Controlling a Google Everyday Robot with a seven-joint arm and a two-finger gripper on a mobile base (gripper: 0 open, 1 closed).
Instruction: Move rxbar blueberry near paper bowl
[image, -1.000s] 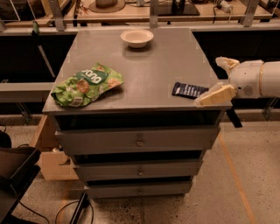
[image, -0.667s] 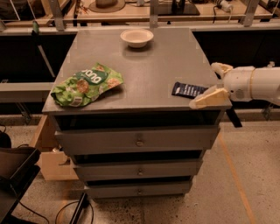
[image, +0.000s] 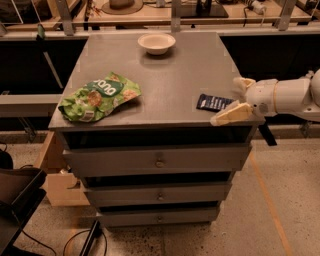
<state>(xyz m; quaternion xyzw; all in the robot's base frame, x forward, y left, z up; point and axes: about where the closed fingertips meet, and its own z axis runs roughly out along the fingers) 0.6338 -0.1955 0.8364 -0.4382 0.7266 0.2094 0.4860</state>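
The rxbar blueberry lies flat by the right edge of the surface, far from the paper bowl. The hand is wide open at its end. It looks light, thin and slippery; pinch across its middle

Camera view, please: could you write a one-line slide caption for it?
Open gripper at the rxbar blueberry on a grey cabinet; paper bowl at the far edge, green chip bag left.
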